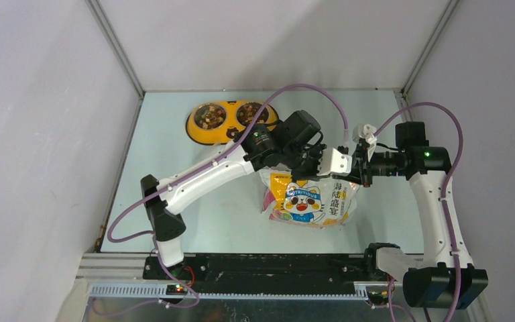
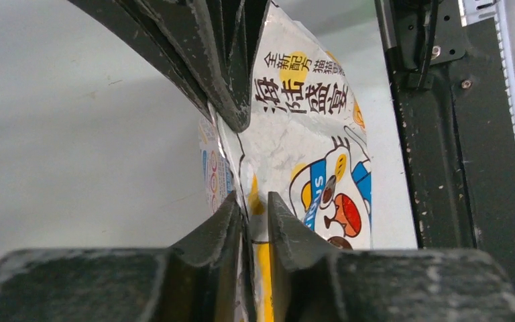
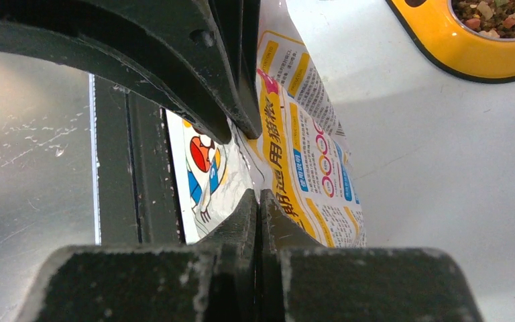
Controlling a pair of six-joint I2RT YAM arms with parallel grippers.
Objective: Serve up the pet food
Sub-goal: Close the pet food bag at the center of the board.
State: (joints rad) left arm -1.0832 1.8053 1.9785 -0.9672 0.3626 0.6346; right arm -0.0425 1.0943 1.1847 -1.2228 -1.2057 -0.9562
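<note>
Glossy film of the bag [image 1: 308, 201] is between the jaws of both arms at its far top edge: the left gripper [image 1: 306, 169] has its jaws nearly together on the rim, and the right gripper [image 1: 344, 173] is pressed flat on it just beside, likely to steady the mouth or pull it apart. Some pet food [image 1: 209, 117] lies in both bowls of the yellow feeder [image 1: 231, 136], far left; the bag's contents are hidden, and whether its mouth is open is unclear

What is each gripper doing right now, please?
Left gripper: slightly open around the pet food bag, at its edge.
Right gripper: closed on the same bag's edge.
</note>
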